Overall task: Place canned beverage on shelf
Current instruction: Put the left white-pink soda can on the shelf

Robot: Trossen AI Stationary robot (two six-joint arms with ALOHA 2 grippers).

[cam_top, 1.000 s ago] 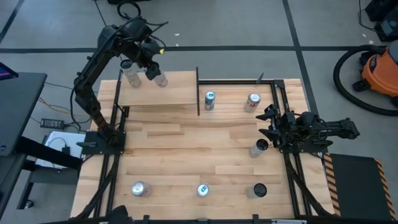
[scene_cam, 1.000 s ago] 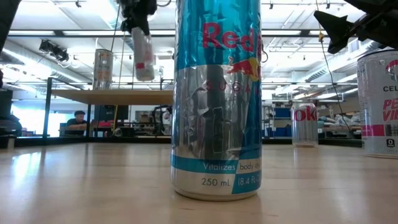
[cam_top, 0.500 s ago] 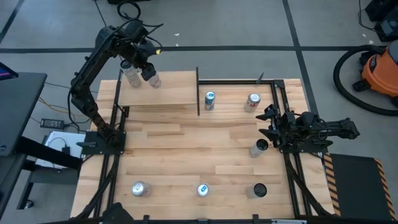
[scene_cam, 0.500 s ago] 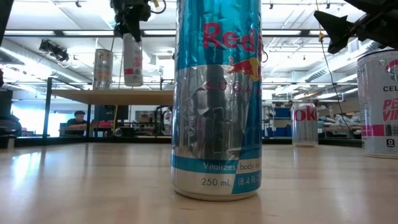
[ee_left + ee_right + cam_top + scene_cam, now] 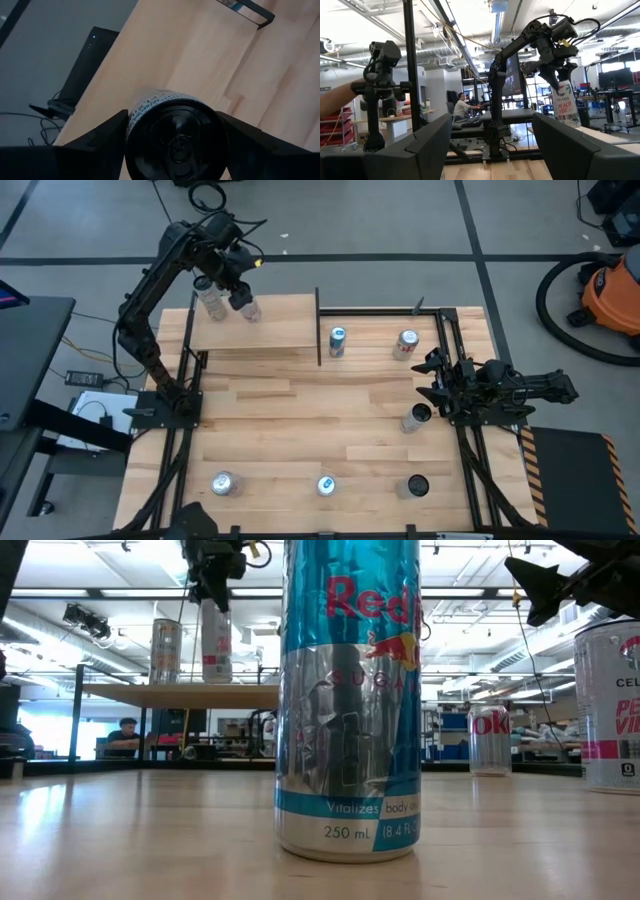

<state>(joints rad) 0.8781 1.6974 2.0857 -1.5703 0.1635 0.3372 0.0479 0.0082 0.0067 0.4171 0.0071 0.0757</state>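
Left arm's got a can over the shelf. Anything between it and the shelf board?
Nothing visible. The left gripper holds the can upright above bare shelf. In the low view, its base looks just at or above the board. The only neighbour, another can, stands on the shelf beside it, not underneath.

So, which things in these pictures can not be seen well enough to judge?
- Low view: whether the held can touches the shelf; its base sits right at the shelf edge line.
- Left wrist view: the shelf surface under the can, hidden by the can itself.
- Low view: the big blue can hides the table middle; its top is cut off.
- High view: the can labels, such as the dark-topped one, are too small.
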